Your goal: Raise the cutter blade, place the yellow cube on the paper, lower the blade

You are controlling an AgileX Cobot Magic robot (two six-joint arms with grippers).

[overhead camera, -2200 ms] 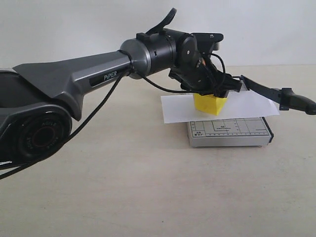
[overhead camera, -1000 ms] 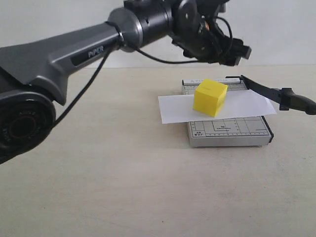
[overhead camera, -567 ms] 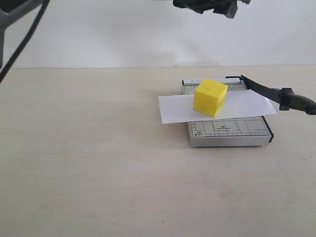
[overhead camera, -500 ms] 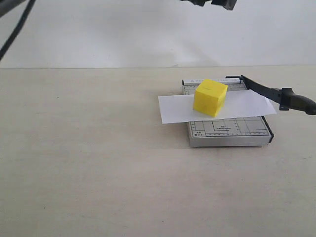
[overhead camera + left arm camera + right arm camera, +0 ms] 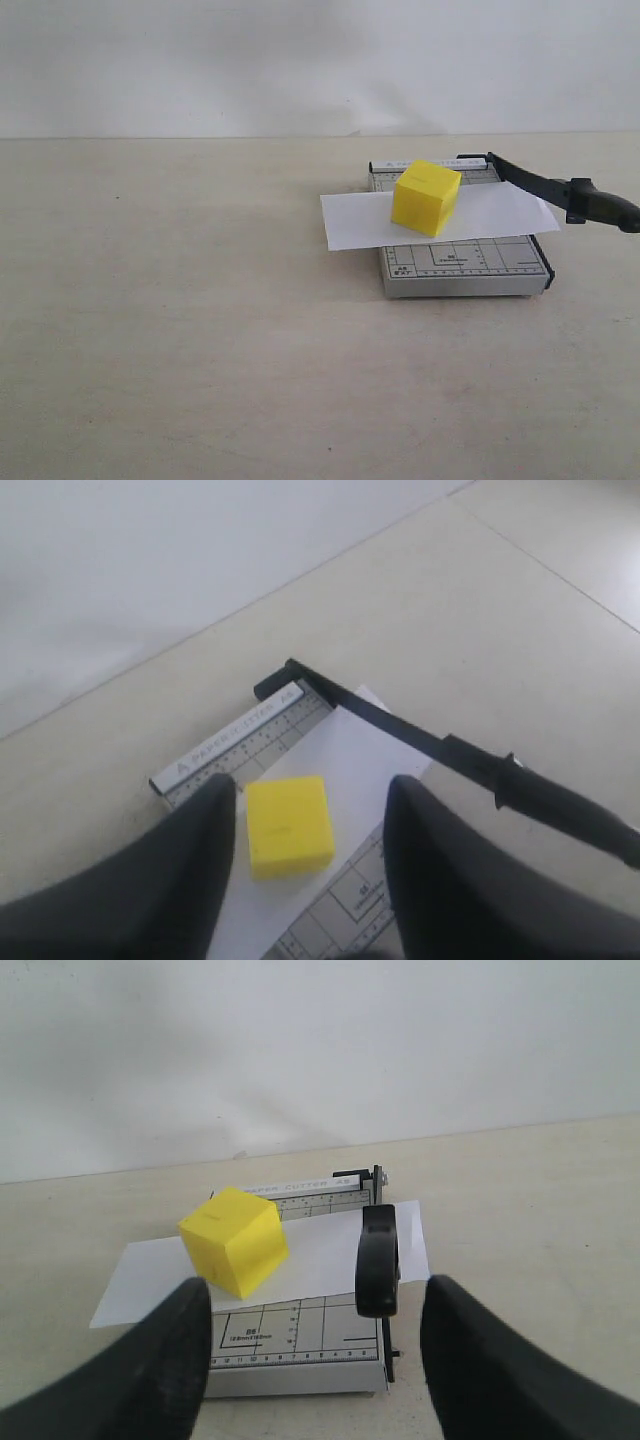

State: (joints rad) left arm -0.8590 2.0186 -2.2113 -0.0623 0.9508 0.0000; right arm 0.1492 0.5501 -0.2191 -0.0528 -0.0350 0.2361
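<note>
Left end effector (image 5: 311,783), seen from its own wrist camera, has its two dark fingers (image 5: 195,875) spread wide apart, gripping nothing, and hangs well above the yellow cube (image 5: 290,823), which shows in the gap between them. Right end effector (image 5: 317,1285) likewise has its fingers (image 5: 160,1370) parted and empty; it faces the near edge of the board (image 5: 300,1345) with the handle of the cutter blade (image 5: 378,1260) pointing towards it. Neither end effector appears in the exterior view. The yellow cube (image 5: 427,196) rests flat on the paper (image 5: 350,220), turned slightly so that one corner faces the exterior camera. The paper lies across the grey ruled board (image 5: 465,265), overhanging its left edge in that view and reaching under the blade on the right. The cutter blade (image 5: 545,187) is hinged at the far right corner of the board and stands raised at a shallow angle, its thick handle end out beyond the board's right side and clear of the paper. The board sits on a pale surface (image 5: 200,320) before a white wall (image 5: 200,60).
</note>
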